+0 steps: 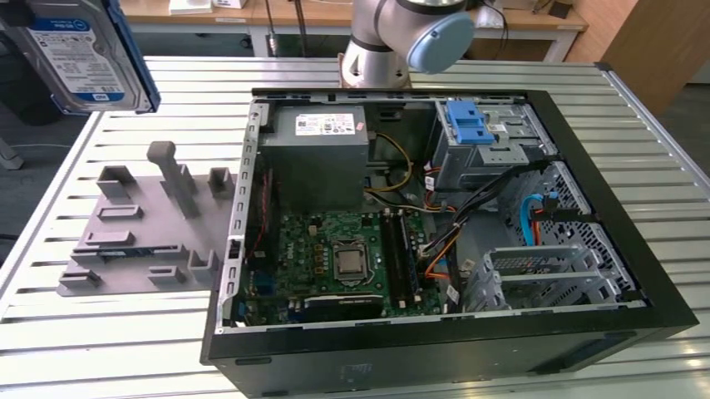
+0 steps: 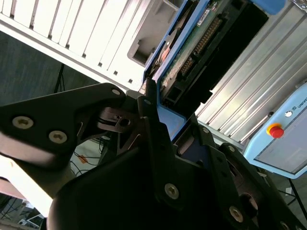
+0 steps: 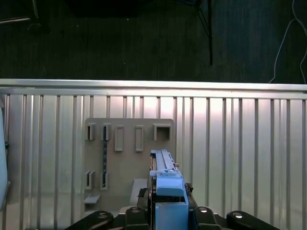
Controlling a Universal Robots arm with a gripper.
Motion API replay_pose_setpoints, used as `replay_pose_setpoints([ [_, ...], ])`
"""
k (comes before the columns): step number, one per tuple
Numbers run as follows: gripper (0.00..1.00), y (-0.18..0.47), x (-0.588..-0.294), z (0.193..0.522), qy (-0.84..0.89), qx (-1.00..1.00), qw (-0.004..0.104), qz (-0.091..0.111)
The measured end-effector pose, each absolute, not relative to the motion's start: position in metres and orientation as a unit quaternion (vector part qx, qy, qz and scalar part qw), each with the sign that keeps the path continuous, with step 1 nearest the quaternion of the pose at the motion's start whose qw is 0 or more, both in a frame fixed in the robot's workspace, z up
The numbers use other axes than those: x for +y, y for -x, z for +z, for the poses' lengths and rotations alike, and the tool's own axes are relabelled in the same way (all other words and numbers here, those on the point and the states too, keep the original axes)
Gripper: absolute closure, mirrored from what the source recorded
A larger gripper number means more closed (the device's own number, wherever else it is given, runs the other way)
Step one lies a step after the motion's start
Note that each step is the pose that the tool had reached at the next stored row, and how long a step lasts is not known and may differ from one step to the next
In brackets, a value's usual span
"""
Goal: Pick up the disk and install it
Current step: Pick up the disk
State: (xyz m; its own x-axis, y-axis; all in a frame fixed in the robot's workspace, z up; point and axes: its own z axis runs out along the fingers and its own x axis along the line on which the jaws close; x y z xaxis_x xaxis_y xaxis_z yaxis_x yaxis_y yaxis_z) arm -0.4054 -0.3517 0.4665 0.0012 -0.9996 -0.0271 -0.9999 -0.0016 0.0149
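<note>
The disk (image 1: 78, 54), silver-grey with a blue-and-white label and blue rails, hangs in the air at the exterior view's upper left, well above the slatted table. In the first wrist view my gripper (image 3: 168, 207) is shut on the disk (image 3: 165, 175), which is seen edge-on with its blue rail facing the camera. The second wrist view shows the black fingers (image 2: 146, 103) clamped on the disk (image 2: 201, 43) from close up, with its connector edge and circuit board visible.
Below the disk a grey slotted holder plate (image 1: 139, 229) lies on the table (image 1: 133, 332). An open computer case (image 1: 621, 324) lies at the exterior view's right, holding a grey power supply box (image 1: 316, 158), a motherboard (image 1: 344, 258) and a metal cage with a blue latch (image 1: 471, 125). The arm's base (image 1: 394, 41) stands behind it.
</note>
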Motion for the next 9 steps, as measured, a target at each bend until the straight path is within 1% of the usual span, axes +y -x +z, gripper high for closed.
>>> replay_pose_setpoints([
  [9,0.64,0.4017,-0.3521,0.4678,0.707,0.707,0.004,0.016],
])
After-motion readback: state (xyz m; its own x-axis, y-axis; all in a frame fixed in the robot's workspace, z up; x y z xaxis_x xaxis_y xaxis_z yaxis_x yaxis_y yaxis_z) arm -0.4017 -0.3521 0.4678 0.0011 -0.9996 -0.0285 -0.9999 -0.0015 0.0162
